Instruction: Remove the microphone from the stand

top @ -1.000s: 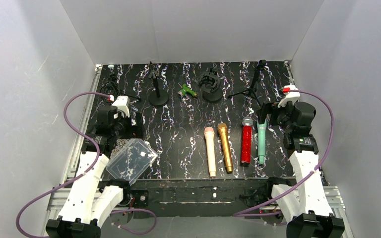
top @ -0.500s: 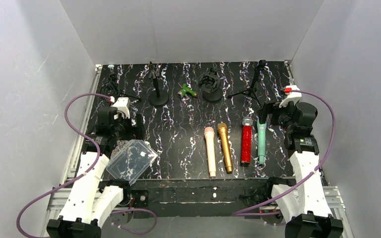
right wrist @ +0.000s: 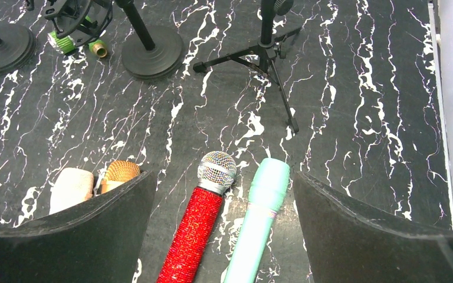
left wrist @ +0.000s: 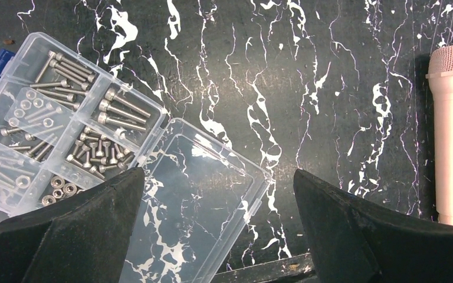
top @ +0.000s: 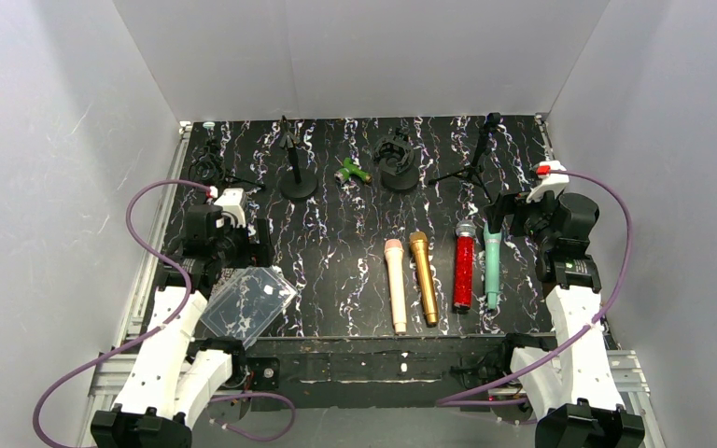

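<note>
Marbled table [right wrist: 360, 147] bears teal microphone [right wrist: 258, 221] below right jaws.

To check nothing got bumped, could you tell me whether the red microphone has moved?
No. The red microphone still lies between the gold microphone and the teal microphone, same spot.

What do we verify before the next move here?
1. Left fingers open, empty: ok.
2. Right fingers open, empty: ok.
3. Pink microphone, gold microphone, red microphone, teal microphone lying flat, off stands: ok.
4. Green object seated in shock mount stand: no.
5. Tripod stand clip empty: cannot tell.
6. Open screw box apart from microphones: ok.
</note>
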`<move>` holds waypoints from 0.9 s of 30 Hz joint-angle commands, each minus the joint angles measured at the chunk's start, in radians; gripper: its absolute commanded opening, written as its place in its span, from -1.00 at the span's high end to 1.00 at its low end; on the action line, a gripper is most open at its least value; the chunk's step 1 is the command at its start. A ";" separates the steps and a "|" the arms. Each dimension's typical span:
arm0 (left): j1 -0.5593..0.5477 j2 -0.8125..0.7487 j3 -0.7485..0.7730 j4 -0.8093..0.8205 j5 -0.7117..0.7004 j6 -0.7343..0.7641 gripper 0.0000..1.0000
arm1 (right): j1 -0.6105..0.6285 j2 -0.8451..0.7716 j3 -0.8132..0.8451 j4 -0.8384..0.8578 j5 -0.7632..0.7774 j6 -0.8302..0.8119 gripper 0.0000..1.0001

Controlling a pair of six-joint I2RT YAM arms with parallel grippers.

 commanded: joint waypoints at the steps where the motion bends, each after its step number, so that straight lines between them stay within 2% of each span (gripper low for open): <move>1: 0.007 -0.005 -0.007 -0.016 0.017 0.010 -0.99 | -0.007 -0.009 -0.004 0.041 -0.011 0.011 -0.89; 27: 0.017 0.003 -0.021 -0.001 0.010 0.011 -0.99 | -0.007 -0.001 0.003 0.041 -0.003 0.017 -0.89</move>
